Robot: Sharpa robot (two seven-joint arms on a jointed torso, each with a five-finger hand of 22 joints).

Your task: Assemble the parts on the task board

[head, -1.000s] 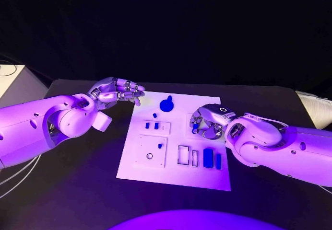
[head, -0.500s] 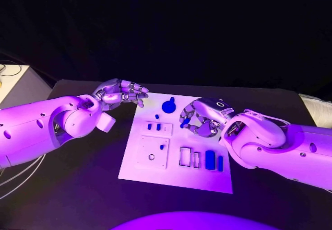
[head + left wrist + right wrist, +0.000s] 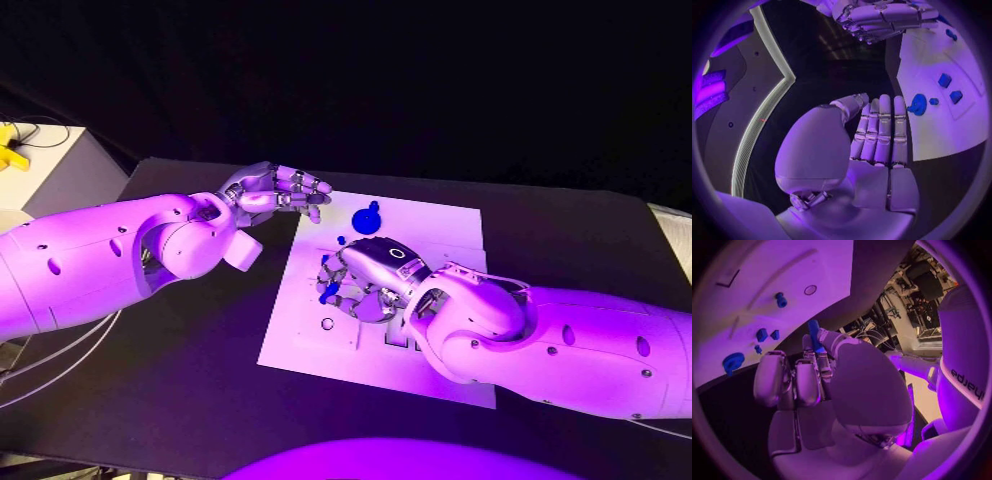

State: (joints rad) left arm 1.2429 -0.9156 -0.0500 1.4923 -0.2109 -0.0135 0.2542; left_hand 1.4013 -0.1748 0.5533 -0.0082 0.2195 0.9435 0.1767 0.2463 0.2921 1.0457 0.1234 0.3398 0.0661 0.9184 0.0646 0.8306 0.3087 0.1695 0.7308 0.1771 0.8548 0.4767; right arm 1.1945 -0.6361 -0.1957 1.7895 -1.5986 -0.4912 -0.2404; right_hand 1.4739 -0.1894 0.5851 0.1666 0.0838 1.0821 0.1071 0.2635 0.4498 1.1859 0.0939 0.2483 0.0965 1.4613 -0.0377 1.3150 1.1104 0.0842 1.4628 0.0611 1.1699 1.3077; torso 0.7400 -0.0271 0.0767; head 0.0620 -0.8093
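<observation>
Right hand (image 3: 361,275) pinches slim blue part (image 3: 814,335) above flat white task board (image 3: 433,225).

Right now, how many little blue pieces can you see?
6. One blue piece is pinched in the right hand; on the task board lie a round piece, a tiny piece beside it, two square pieces and a peg. The right arm may hide more.
</observation>
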